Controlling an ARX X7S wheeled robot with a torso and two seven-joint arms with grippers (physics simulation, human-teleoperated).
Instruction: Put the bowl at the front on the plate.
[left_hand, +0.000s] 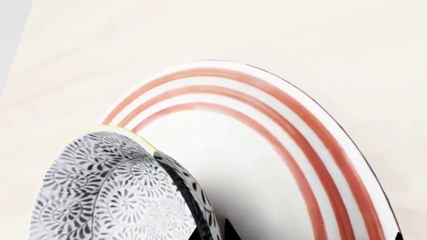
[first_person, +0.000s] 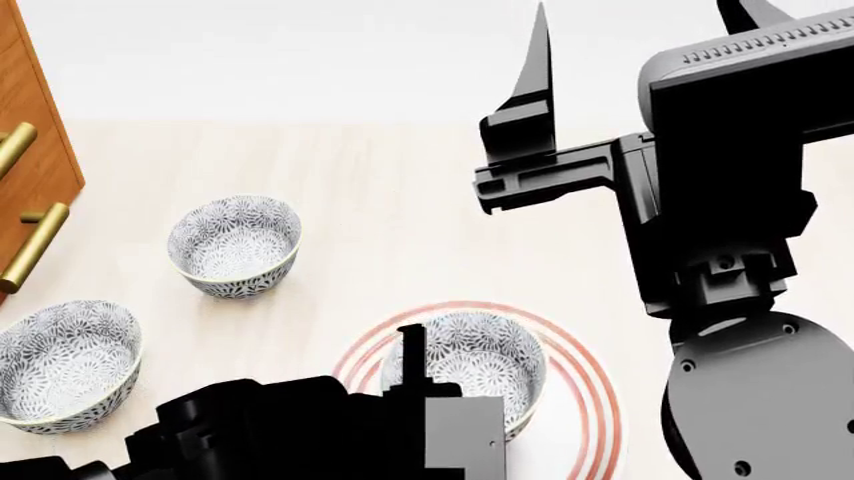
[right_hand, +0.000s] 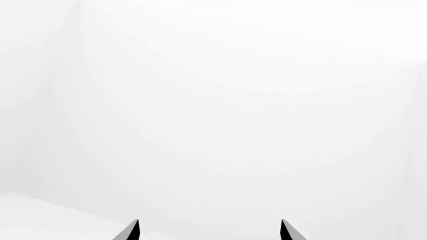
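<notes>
Left gripper (first_person: 416, 385) pinches the floral bowl's (first_person: 470, 358) rim, sitting on the red-ringed plate (first_person: 587, 400); right gripper (right_hand: 209, 231) spread, empty.

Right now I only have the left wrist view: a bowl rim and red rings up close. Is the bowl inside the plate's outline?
Observer: Yes. In the head view the bowl lies inside the plate's outline, overlapping the red rings at the back. I cannot tell whether it has touched down.
Operator: Is anything close beside the plate?
Observer: No. The two other bowls stand off to the robot's left, apart from the plate.
Operator: And the right arm?
Observer: The right gripper is raised well above the bowls, fingers apart, holding nothing.
</notes>
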